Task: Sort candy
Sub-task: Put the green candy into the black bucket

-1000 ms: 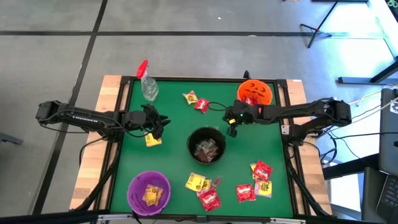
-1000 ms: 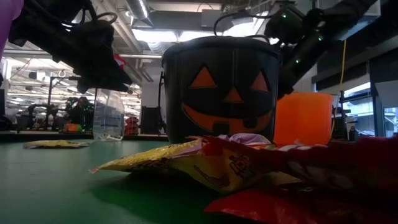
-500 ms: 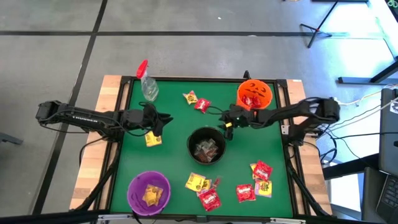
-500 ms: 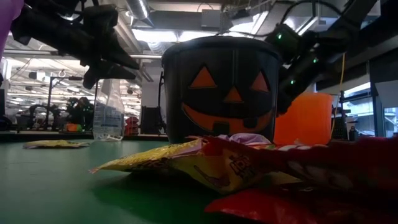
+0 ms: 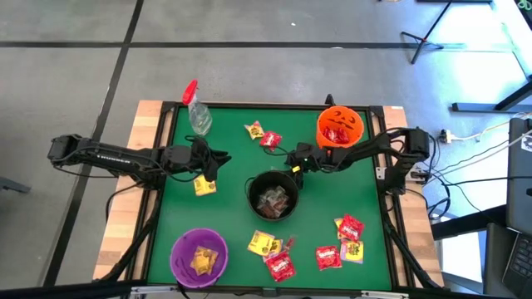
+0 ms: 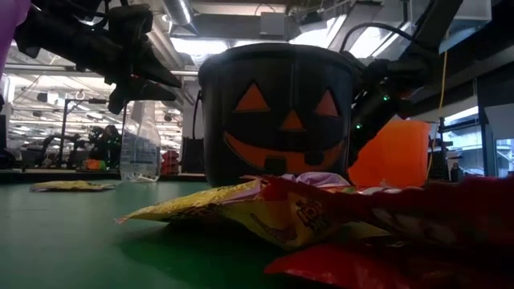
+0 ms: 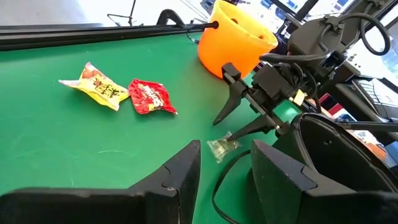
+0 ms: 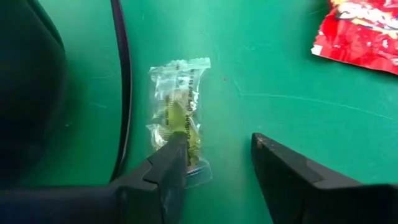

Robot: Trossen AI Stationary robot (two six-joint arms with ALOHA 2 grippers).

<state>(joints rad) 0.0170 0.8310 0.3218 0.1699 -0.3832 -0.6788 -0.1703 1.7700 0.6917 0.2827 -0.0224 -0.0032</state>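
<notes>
The right tool [image 8: 214,168] stood spread over a clear-wrapped greenish candy [image 8: 177,118] lying on the green desk [image 8: 280,68] beside the black bucket [image 5: 274,195]; its faint print was unreadable. The left tool [image 5: 218,162] hung spread, holding nothing, over a yellow packet [image 5: 204,186].

Black bucket [image 5: 275,198] blocks the open centre felt [image 5: 233,149].

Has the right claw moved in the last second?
Yes. The right claw has slid leftward, away from the orange bucket, toward the black bucket's far rim.
</notes>
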